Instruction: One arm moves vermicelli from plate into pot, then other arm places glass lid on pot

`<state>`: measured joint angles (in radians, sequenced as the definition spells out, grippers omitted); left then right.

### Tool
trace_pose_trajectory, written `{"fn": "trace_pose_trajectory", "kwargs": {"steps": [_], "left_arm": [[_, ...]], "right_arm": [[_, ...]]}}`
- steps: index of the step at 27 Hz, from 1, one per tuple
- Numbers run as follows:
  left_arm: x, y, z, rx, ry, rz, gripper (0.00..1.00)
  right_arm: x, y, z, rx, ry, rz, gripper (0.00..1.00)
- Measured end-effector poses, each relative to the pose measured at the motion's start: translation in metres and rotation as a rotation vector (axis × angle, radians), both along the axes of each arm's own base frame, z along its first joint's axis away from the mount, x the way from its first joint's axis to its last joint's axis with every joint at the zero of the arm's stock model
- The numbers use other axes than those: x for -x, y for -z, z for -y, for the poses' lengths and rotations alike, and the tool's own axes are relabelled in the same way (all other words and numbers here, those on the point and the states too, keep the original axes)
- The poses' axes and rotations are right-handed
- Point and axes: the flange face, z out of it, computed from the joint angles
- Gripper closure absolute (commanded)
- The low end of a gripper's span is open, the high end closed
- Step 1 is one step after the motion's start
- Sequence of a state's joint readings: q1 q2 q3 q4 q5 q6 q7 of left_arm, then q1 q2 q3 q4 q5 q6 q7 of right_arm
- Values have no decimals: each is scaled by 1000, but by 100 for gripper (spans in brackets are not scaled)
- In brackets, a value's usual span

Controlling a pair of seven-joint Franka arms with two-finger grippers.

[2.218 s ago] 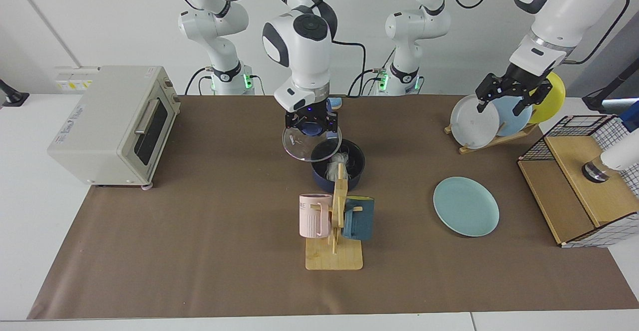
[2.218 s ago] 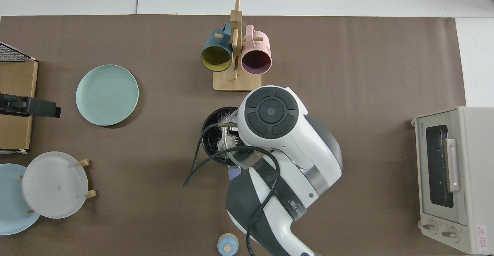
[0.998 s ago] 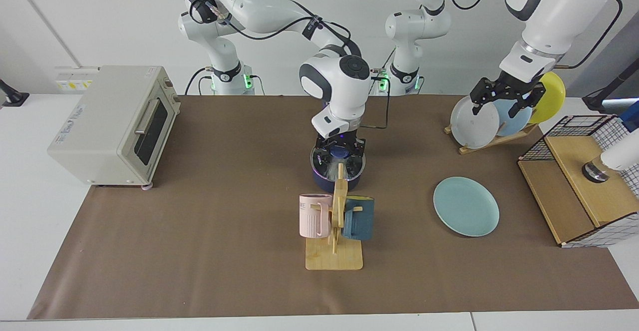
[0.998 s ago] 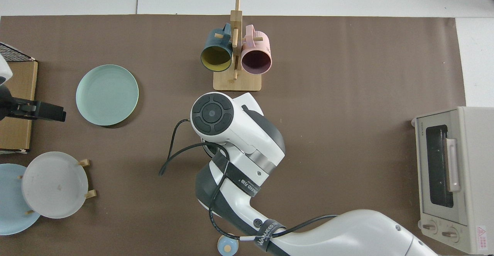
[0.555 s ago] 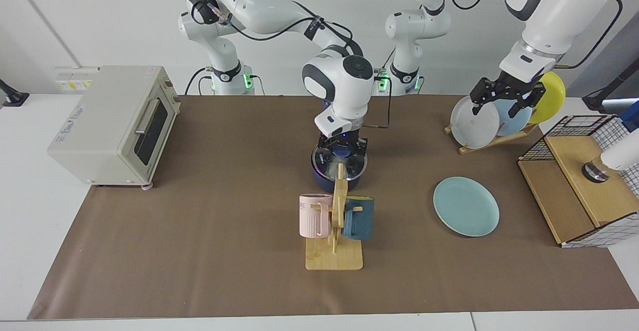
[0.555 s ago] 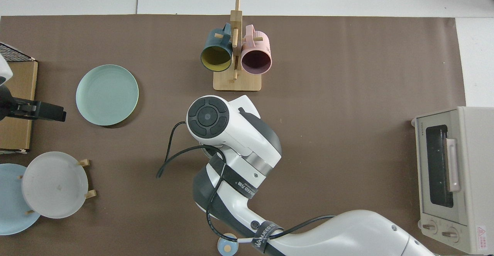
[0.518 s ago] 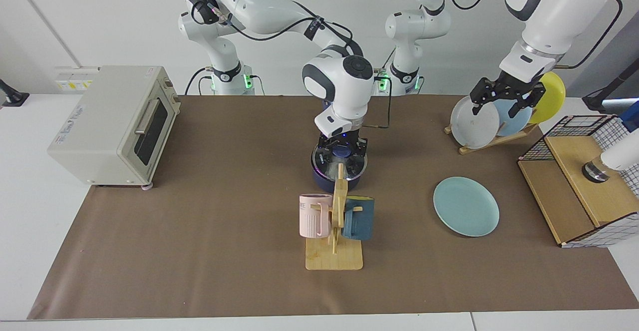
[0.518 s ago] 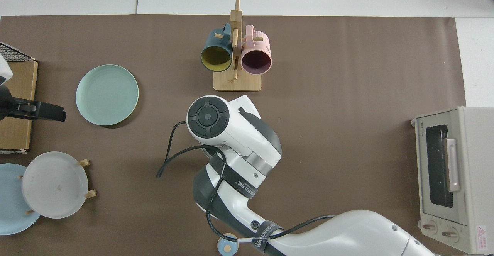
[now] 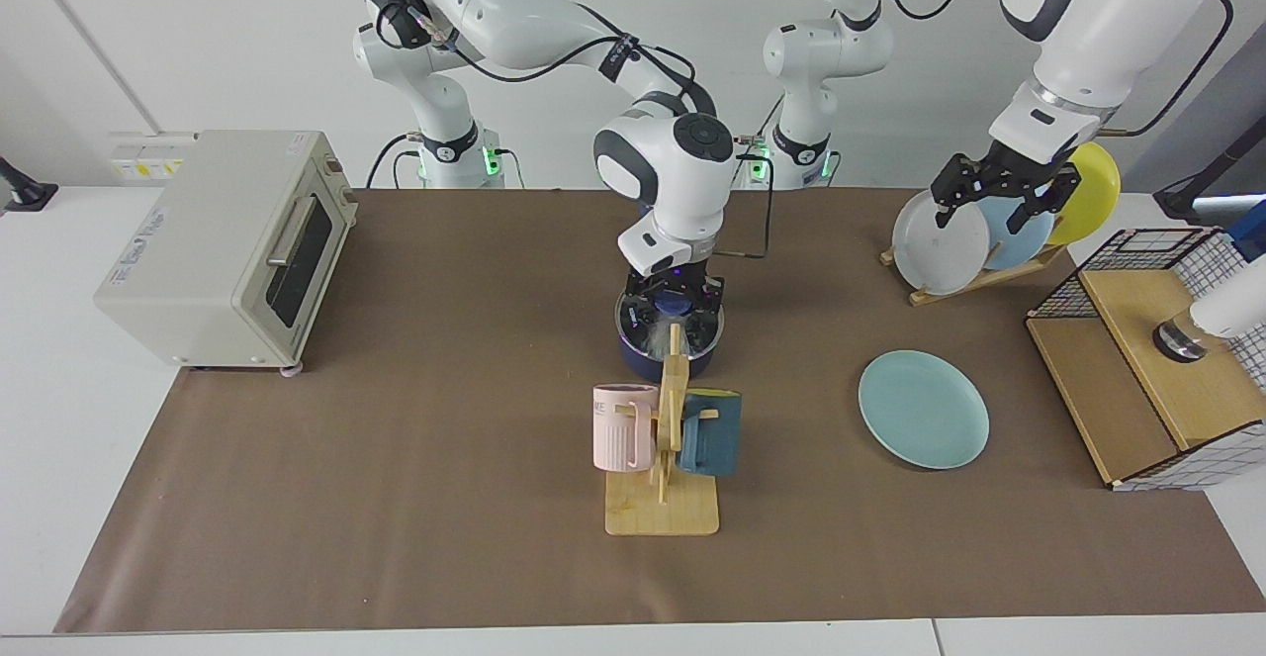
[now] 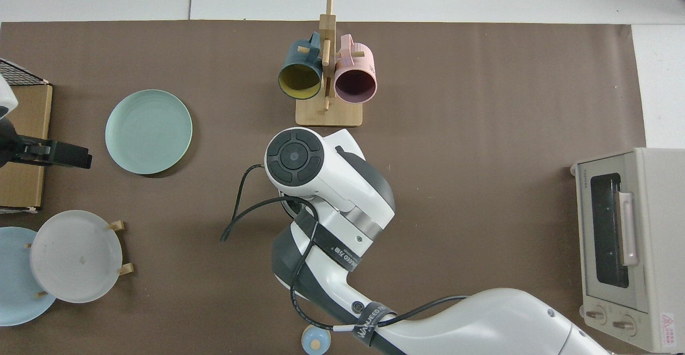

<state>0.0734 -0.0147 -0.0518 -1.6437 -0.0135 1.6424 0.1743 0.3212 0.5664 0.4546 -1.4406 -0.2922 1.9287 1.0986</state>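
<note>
The glass lid lies flat on the dark blue pot, just behind the mug stand. White vermicelli shows through the glass inside the pot. My right gripper reaches straight down from above and is shut on the lid's blue knob. In the top view the right arm's wrist covers pot, lid and gripper. The pale teal plate lies bare on the mat. My left gripper hangs open in the air in front of the plate rack, holding nothing; the left arm waits there.
A wooden mug stand with a pink mug and a dark blue mug stands close in front of the pot. A plate rack, a wire-and-wood crate and a toaster oven ring the mat.
The right arm carried the tilted lid over the pot and lowered it flat onto the rim. In the last half second its wrist shifted slightly. The left arm stayed near the rack.
</note>
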Motion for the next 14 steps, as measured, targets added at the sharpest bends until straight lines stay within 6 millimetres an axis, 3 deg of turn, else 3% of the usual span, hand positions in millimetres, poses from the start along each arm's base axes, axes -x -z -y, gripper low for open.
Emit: {"fn": "trace_pose_trajectory", "kwargs": {"steps": [14], "left_arm": [[0,0,0,0,0,0,0]], "right_arm": [[0,1,0,-15,19,-16,100]]}}
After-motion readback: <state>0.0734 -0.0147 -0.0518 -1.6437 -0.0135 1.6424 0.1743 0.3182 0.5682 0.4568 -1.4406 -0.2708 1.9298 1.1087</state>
